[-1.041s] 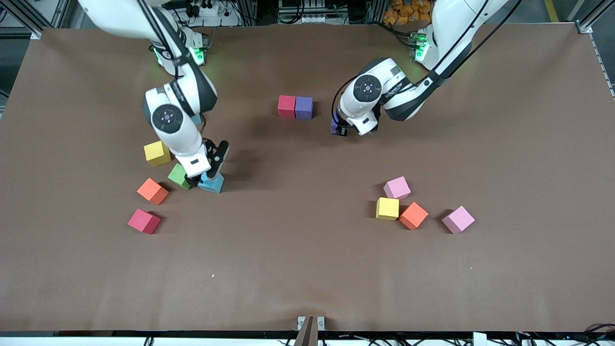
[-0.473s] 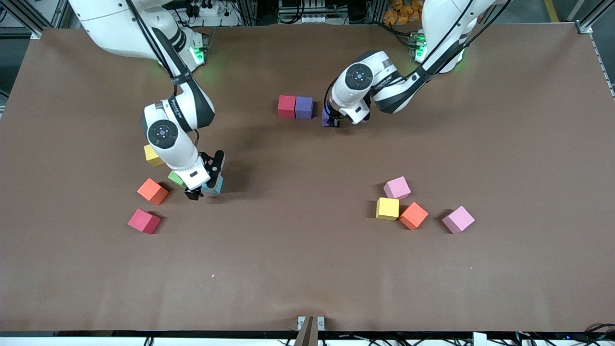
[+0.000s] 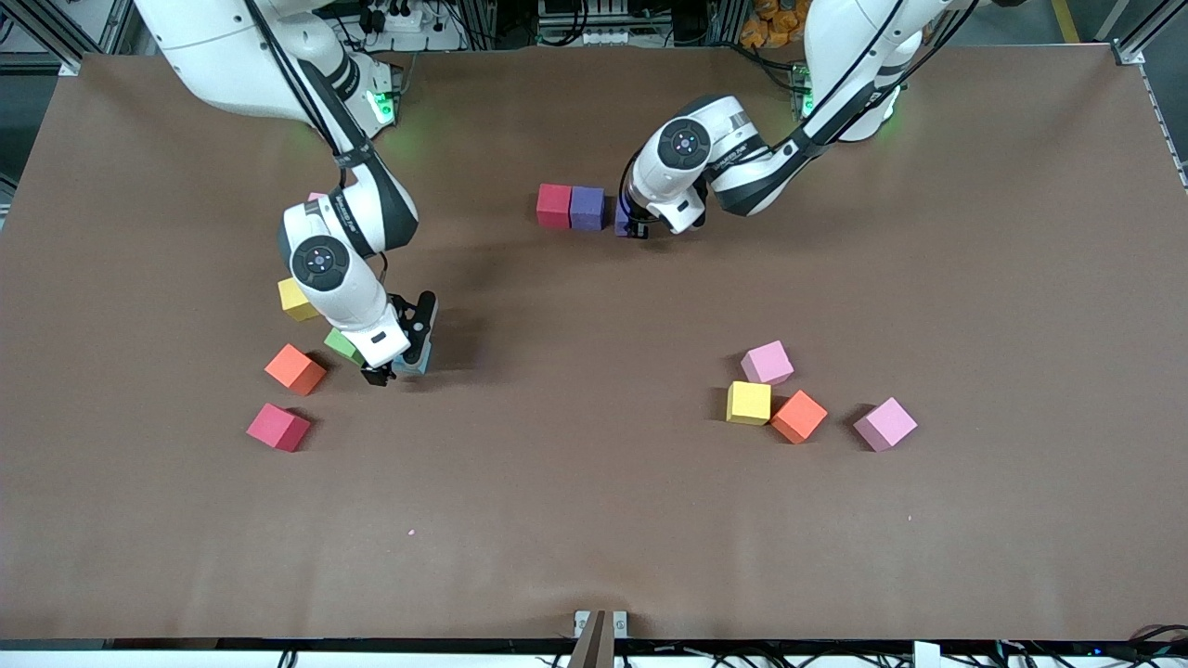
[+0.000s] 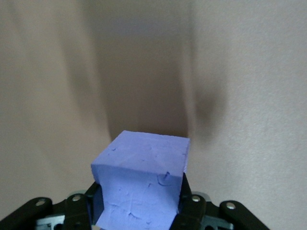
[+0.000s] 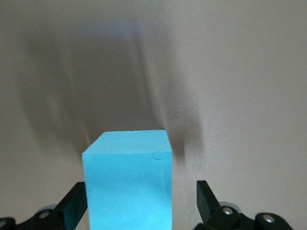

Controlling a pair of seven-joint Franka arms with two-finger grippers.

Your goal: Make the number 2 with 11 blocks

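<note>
Of the blocks, a red block and a purple block lie side by side on the table. My left gripper is shut on another purple block just beside that pair, toward the left arm's end. My right gripper is open, its fingers on either side of a blue block, with a gap on one side. A green block and a yellow block lie partly hidden by the right arm. No number 2 is formed.
An orange block and a red block lie nearer the front camera than the right gripper. Toward the left arm's end lies a cluster: pink, yellow, orange and a second pink.
The left gripper carried its purple block toward the red and purple pair, and is still moving, now close beside it. The right gripper settled over the blue block, covering most of it.
</note>
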